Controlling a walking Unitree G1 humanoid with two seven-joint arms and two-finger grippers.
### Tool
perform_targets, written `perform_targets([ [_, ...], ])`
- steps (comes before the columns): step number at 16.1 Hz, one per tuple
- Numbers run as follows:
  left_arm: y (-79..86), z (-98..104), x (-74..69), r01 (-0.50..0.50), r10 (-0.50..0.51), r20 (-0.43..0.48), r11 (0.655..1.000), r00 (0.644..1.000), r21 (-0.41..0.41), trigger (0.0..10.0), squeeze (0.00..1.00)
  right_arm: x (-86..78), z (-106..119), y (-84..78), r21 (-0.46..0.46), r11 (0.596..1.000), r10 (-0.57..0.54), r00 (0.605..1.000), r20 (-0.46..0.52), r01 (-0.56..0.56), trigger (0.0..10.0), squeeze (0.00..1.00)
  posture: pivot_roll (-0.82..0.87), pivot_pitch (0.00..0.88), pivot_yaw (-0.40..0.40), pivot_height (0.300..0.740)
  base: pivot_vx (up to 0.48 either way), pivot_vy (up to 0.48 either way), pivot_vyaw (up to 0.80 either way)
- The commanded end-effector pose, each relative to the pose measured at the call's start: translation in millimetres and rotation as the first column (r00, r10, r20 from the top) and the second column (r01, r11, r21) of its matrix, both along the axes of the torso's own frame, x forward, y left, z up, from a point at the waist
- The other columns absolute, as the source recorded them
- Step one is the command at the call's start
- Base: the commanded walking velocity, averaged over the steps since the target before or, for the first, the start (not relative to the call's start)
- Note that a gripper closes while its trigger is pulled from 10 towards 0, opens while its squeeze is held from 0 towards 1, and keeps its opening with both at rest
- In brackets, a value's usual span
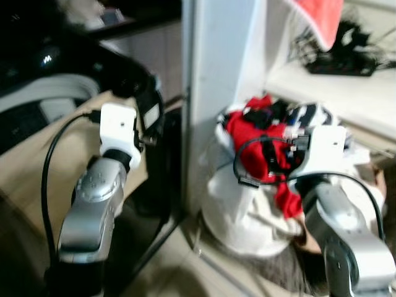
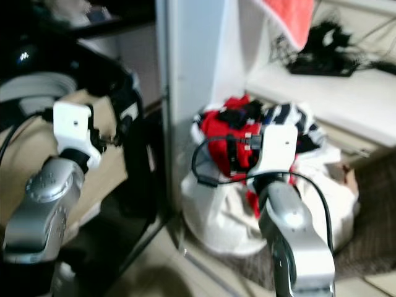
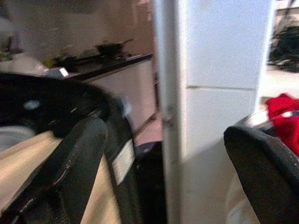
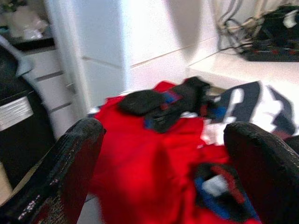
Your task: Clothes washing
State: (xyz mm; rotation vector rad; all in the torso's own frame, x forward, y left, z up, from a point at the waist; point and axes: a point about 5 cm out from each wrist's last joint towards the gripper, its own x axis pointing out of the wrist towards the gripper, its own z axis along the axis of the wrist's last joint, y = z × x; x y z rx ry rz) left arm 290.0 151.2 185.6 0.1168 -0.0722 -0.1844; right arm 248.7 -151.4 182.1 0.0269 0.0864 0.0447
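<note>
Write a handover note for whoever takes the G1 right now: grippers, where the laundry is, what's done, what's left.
Right gripper: open, empty, poised over the red garment on top of the laundry pile.
Left gripper: open, empty, held up between the dark washing machine and the white pillar.
Laundry: heaped in a white cloth bag on the floor at the foot of the pillar; dark socks and a navy-and-white piece lie with the red one.
Done: nothing picked up yet.
Left: grasp the clothes, carry them to the machine, load. Views are blurred, so recheck before closing.
</note>
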Motion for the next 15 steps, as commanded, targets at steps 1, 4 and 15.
perform_targets([
  [1,-8.5,2.7,-0.2,0.031,-0.031,0.008,1.000,0.999,0.004,10.0,0.00,0.9,1.6,-8.5,-0.007,1.000,-0.030,1.000,0.010,0.030,10.0,0.00,-0.10,0.000,-0.010,0.740,0.360,0.000,0.00],
  [4,-7.7,3.3,-0.1,0.031,-0.031,0.007,0.999,0.999,0.008,10.0,0.00,0.5,0.6,-7.3,-0.002,1.000,-0.028,1.000,0.012,0.028,10.0,0.00,-0.09,0.000,-0.005,0.740,0.349,0.000,0.00],
  [15,-24.1,6.8,6.7,0.100,-0.100,0.033,0.995,0.994,0.019,10.0,0.00,-7.9,-2.9,-12.7,0.016,0.997,-0.077,0.997,0.004,0.076,10.0,0.00,-0.12,0.000,0.026,0.740,0.084,0.097,-0.13],
])
